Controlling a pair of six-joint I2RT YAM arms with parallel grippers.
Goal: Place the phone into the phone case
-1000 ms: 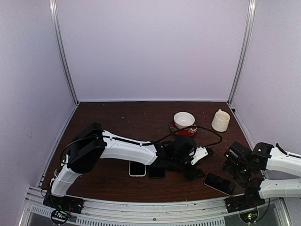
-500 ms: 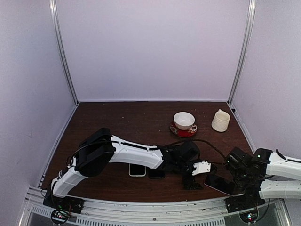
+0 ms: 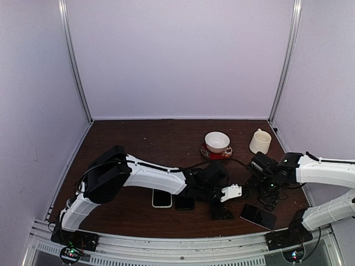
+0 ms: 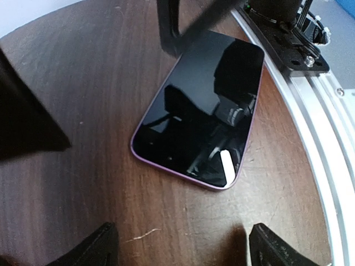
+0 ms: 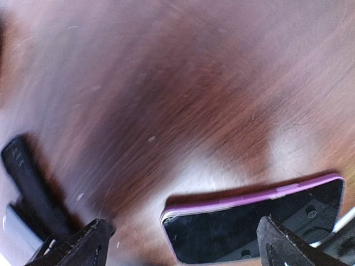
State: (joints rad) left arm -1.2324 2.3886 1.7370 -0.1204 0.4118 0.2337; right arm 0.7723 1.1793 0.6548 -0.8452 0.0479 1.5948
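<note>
At the left of the counter (image 3: 138, 144), the left arm (image 3: 150, 177) reaches from its base toward the middle. Under its forearm lie two flat slabs just beside each other, a white-edged one (image 3: 161, 198) and a black one (image 3: 184, 202). I cannot tell whether either is a case.

Further right, the left fingers (image 4: 97, 252) sit low over the wood near the front edge. In the left wrist view they stand wide apart with nothing between them. The phone (image 4: 202, 116) lies just ahead of them, flat and screen up. It has a purple rim all round; whether that rim is a case I cannot tell. Beyond the phone runs the silver rail (image 4: 321, 138) at the counter's edge.

Behind the left fingers, toward the back, a white bowl (image 3: 217, 139) sits on a red saucer (image 3: 211, 152).

In the overhead view the phone (image 3: 258, 216) rests at the front right of the counter, slanted, just right of the left fingers and untouched by either arm. The right arm (image 3: 321, 169) comes in from the right, its wrist pointing down over the counter just behind the phone. The right fingers (image 5: 77, 246) are also spread apart and hold nothing. In the right wrist view the phone's purple edge (image 5: 255, 199) lies below and between them.

A cream mug (image 3: 259, 142) stands upright at the back right, well apart from the phone.
</note>
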